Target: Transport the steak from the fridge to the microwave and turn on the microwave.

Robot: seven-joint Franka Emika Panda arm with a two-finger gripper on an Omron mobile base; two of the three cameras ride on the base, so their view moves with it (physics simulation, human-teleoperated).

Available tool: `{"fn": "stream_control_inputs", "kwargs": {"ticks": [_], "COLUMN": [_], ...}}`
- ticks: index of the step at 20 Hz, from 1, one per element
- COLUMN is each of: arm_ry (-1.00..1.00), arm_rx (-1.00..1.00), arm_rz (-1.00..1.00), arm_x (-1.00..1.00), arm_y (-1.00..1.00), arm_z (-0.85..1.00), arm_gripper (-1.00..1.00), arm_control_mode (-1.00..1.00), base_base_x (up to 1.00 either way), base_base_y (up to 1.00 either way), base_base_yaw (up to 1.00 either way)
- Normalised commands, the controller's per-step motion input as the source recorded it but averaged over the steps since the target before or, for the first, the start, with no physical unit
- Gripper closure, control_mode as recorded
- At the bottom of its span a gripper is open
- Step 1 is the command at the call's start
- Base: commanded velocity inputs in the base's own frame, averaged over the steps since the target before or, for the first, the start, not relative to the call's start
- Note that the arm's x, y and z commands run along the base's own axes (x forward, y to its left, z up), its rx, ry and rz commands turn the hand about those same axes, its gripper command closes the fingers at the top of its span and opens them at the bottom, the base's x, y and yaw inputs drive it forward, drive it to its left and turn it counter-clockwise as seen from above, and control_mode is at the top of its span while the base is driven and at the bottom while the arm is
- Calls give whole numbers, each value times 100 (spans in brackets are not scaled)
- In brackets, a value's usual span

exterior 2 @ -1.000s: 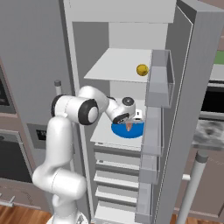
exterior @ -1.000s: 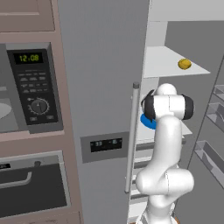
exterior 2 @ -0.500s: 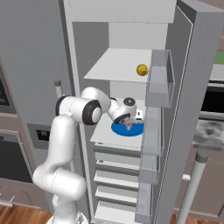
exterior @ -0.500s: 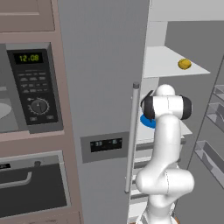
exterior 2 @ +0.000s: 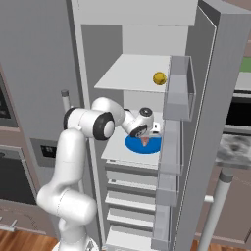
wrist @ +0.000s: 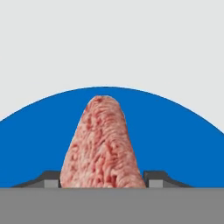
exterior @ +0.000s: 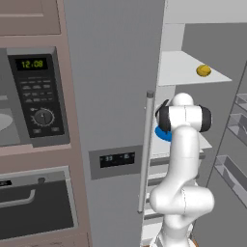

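Closing since a second ago, the jaws now press both sides of the steak in the middle of the blue plate, on the open fridge's middle shelf.

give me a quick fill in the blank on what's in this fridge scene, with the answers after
1. The steak lies on a round plate coloured ____.
2. The small round item on the shelf above the plate is coloured ____.
3. The fridge stands with its door ____.
4. The microwave clock shows digits coloured ____.

Missing words: blue; yellow; open; green
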Motion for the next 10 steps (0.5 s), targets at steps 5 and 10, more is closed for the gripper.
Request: {"fn": "stream_control_inputs", "kwargs": {"ticks": [5,10], "arm_ry": [2,0], "arm_rx": [0,0], "arm_rz": [0,0], "arm_x": [-19,-29], "arm_y": [0,0], "arm_z": [-16,1], "arm_gripper": [100,100], "arm_control_mode": [-100,-100], "base_base_x": [0,0], "base_base_y": [0,0], "base_base_yaw": [0,0]}}
